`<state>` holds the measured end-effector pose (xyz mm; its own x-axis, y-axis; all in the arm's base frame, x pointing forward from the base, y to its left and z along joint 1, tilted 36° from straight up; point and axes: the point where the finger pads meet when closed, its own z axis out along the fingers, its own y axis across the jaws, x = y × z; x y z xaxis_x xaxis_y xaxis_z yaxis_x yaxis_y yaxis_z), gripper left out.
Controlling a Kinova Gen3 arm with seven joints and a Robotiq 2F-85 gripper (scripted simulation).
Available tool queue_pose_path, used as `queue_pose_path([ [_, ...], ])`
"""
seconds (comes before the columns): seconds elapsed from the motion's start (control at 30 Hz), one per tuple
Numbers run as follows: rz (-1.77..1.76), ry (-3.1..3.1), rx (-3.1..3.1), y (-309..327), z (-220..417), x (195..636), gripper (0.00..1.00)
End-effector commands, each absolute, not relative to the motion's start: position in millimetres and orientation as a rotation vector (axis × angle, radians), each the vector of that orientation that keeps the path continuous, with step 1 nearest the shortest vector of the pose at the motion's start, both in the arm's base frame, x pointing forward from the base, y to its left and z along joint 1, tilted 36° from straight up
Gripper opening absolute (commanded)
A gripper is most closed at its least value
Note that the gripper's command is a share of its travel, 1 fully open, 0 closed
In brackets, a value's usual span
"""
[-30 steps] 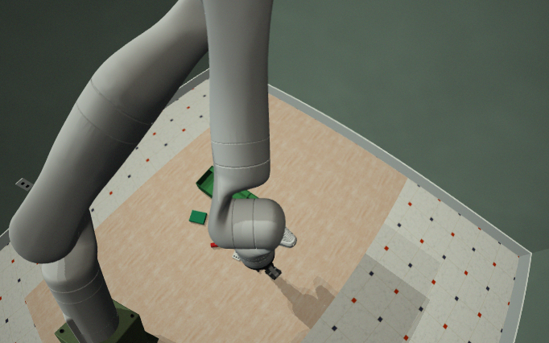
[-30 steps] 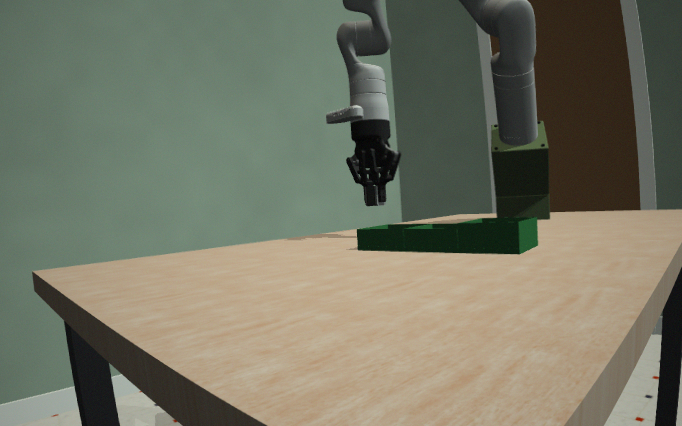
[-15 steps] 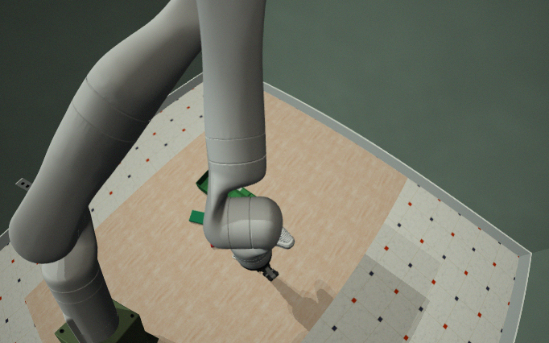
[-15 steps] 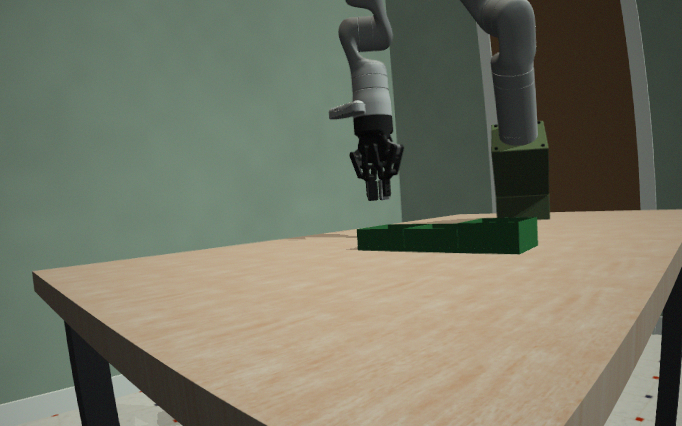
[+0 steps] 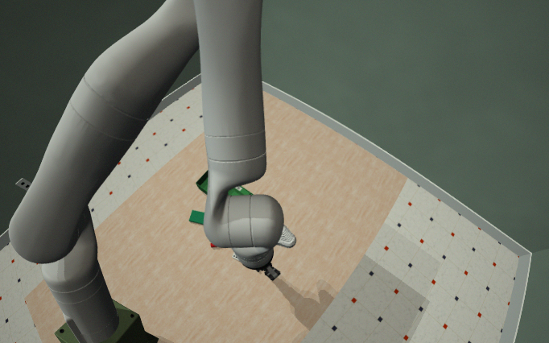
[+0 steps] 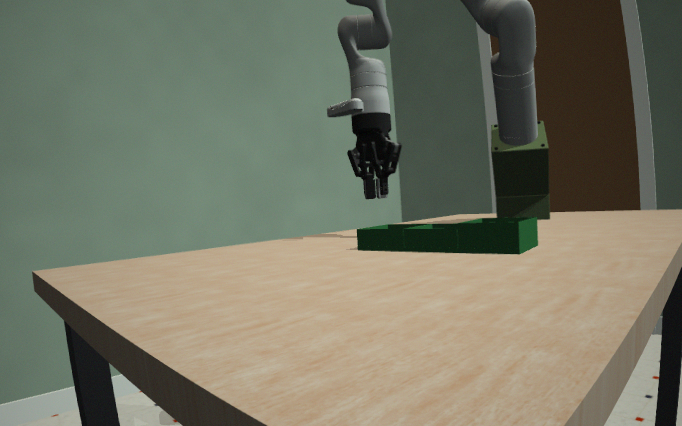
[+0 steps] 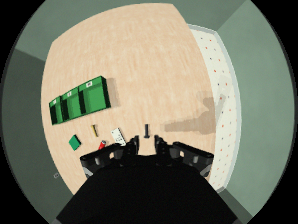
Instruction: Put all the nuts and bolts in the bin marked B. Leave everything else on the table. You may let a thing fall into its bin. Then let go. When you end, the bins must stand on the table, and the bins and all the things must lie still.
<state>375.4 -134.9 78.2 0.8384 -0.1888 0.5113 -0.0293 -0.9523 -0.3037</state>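
My gripper [image 5: 272, 272] [image 6: 376, 195] [image 7: 146, 140] is partly open and empty, high above the table. A dark, bolt-like thing [image 7: 146, 131] lies on the table, seen just beyond the gap between the fingertips in the wrist view. A thin brass-coloured thing [image 7: 94, 130] lies farther left; it may be a bolt. Three joined green bins [image 5: 203, 183] [image 6: 486, 238] [image 7: 95, 96] stand on the table, with white labels too small to read. No contents show in them in the wrist view. In the top view the arm hides part of them.
A green block [image 5: 196, 216] [image 7: 74, 142] lies near the bins. A white piece with dark marks [image 7: 118, 135] and a red thing [image 5: 213, 245] [image 7: 102, 145] lie left of the gripper in the wrist view; the left finger linkage is close to both there. The bin walls stand up from the table.
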Motion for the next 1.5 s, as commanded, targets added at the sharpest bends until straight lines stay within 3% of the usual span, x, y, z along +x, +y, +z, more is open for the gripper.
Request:
queue_pose_path([
  [0.0, -0.804, 0.167, -2.734, -135, 79, 375, 0.30],
  [0.63, -0.804, 0.167, -2.734, -135, 78, 375, 0.30],
  [1.47, -0.804, 0.167, -2.734, -117, 27, 403, 0.30],
])
